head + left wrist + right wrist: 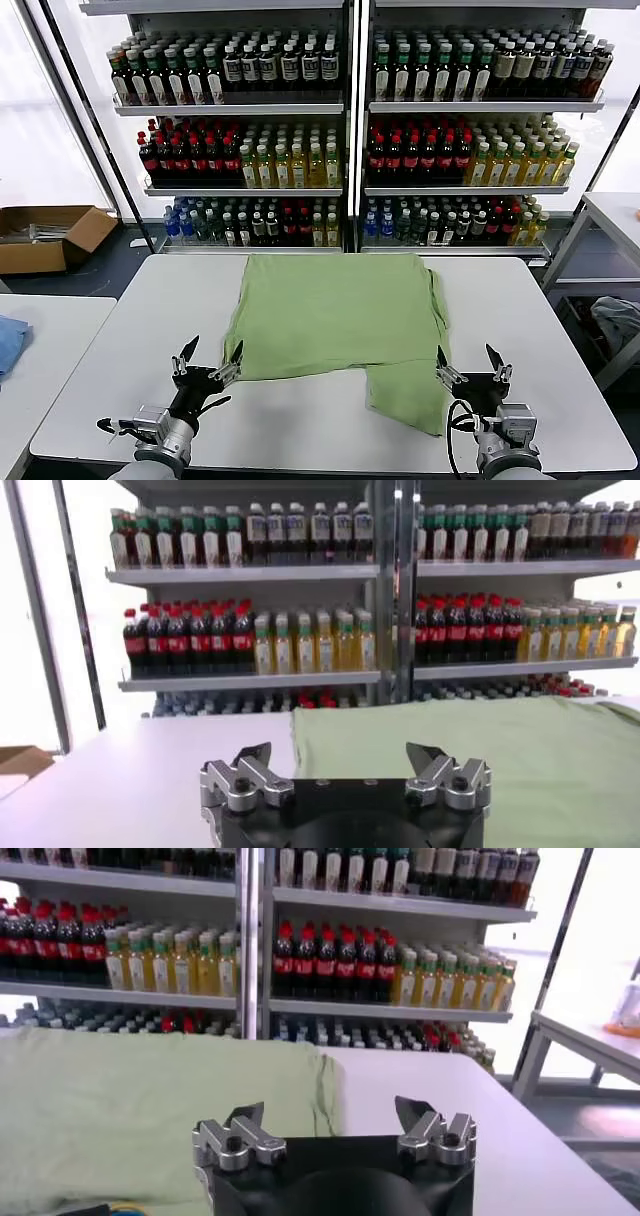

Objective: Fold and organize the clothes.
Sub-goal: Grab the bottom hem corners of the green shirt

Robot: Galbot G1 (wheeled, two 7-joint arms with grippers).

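White table (120, 340) before stocked drink shelves (240, 110): bare top to the L, where the left gripper (207, 362) hovers at the near edge, jaws apart, just beside the shirt's near-L corner. Light green shirt (335, 310) lies flat at centre, long axis running L to R, far side along the table's back edge, one flap reaching toward the near R. Right gripper (470, 367), jaws apart, hovers next to that flap; bare top beyond.
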